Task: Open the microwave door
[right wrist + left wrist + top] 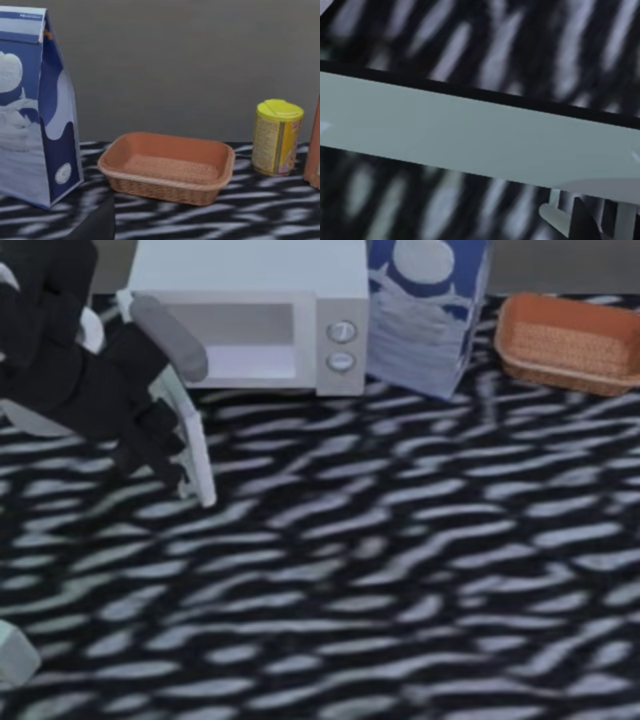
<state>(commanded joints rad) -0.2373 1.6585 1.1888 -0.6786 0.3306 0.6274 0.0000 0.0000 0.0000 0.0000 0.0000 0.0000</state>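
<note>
My left gripper (165, 455), black, sits at the upper left of the top view against the swung-out white microwave door (190, 445); I cannot tell its finger spread. The white boxy microwave (255, 315) stands open behind. Beside it stand a blue-and-white carton (425, 315) and an empty woven orange basket (570, 345). The striped table (400, 590) below lies open.

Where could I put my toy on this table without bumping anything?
Put it in the big bare middle and front of the table. The back is crowded: the microwave, its open door with the left gripper, the carton and the basket.
</note>
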